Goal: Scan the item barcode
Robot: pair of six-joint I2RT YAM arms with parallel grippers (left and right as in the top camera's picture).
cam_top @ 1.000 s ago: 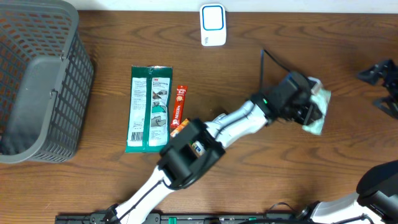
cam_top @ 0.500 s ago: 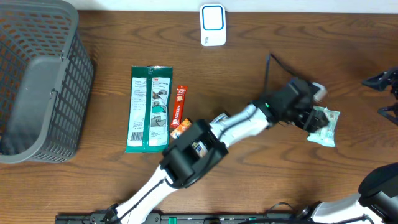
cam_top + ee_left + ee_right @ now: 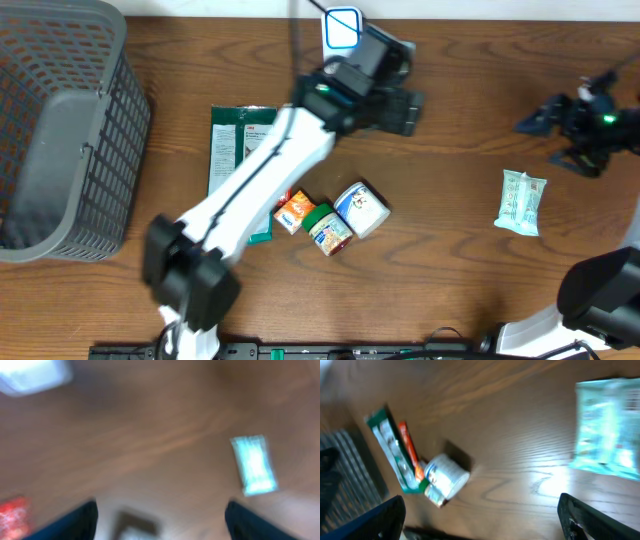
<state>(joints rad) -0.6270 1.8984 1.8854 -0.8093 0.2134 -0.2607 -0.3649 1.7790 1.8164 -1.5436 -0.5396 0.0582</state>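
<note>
A pale green packet (image 3: 522,201) lies flat on the table at the right, with nothing touching it; it also shows in the left wrist view (image 3: 254,465) and the right wrist view (image 3: 612,430). The white and blue scanner (image 3: 342,30) stands at the far edge, a blurred white patch (image 3: 32,375) in the left wrist view. My left gripper (image 3: 408,108) hovers just right of the scanner, open and holding nothing (image 3: 160,522). My right gripper (image 3: 540,140) hangs open beyond the packet, its jaws wide over bare wood (image 3: 482,520).
A grey basket (image 3: 60,130) fills the left side. A long green packet (image 3: 232,150) lies partly under my left arm. A small orange pack (image 3: 293,211) and two small cans (image 3: 330,229) (image 3: 362,208) sit at the centre front.
My left gripper let go of the pale green packet at the right and swung back to the scanner. The right gripper moved left towards the packet.
</note>
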